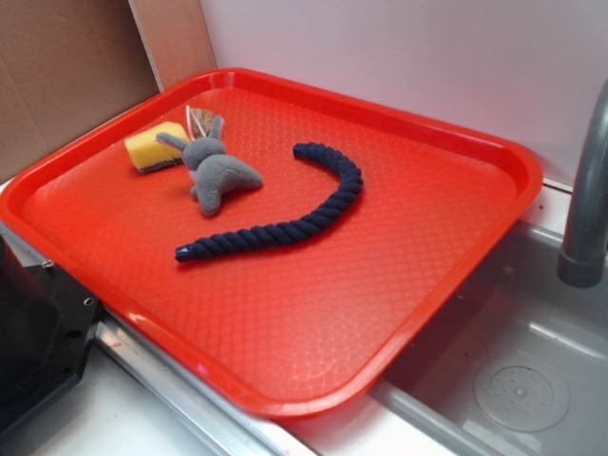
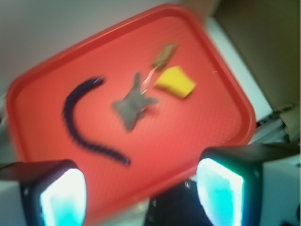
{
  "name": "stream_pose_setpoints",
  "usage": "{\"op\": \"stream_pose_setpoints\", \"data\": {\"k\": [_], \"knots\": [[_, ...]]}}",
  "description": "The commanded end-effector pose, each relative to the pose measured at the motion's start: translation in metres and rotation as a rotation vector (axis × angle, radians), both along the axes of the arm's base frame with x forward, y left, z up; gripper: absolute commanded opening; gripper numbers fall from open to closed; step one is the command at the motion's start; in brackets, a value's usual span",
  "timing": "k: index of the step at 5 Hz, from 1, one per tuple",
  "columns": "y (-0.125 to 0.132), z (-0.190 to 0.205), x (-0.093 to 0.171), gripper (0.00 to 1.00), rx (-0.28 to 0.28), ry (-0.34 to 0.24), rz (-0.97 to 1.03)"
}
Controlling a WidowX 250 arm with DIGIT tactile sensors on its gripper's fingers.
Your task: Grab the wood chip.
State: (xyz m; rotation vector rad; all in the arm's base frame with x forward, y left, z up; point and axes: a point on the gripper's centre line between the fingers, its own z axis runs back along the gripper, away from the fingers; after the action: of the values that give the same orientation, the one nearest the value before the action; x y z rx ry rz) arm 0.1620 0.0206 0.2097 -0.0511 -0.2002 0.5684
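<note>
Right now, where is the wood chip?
In the exterior view, the wood chip lies at the red tray's far left corner, tucked behind the grey mouse toy, beside the yellow sponge.

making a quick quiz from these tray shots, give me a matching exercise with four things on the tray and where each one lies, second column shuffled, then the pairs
Things:
1. wood chip
2. yellow sponge
3. grey plush mouse
4. dark blue rope

Places (exterior view):
A. curved across the middle of the red tray
B. far left corner area, left of the mouse
C. between the sponge and the rope
D. behind the mouse's ears, nearest the tray's far rim

Pairs: 1-D, 2-B, 3-C, 4-A
</note>
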Motion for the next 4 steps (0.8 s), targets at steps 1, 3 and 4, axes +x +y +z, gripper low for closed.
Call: {"op": "stream_pose_setpoints", "data": {"k": [1, 3, 4], "knots": [[0.057, -0.044, 0.046, 1.0, 0.016, -0.107, 0.345], [0.088, -0.105, 0.084, 1.0, 0.07, -0.14, 0.505], [0.099, -0.131, 0.094, 1.0, 0.106, -0.13, 0.497]]}}
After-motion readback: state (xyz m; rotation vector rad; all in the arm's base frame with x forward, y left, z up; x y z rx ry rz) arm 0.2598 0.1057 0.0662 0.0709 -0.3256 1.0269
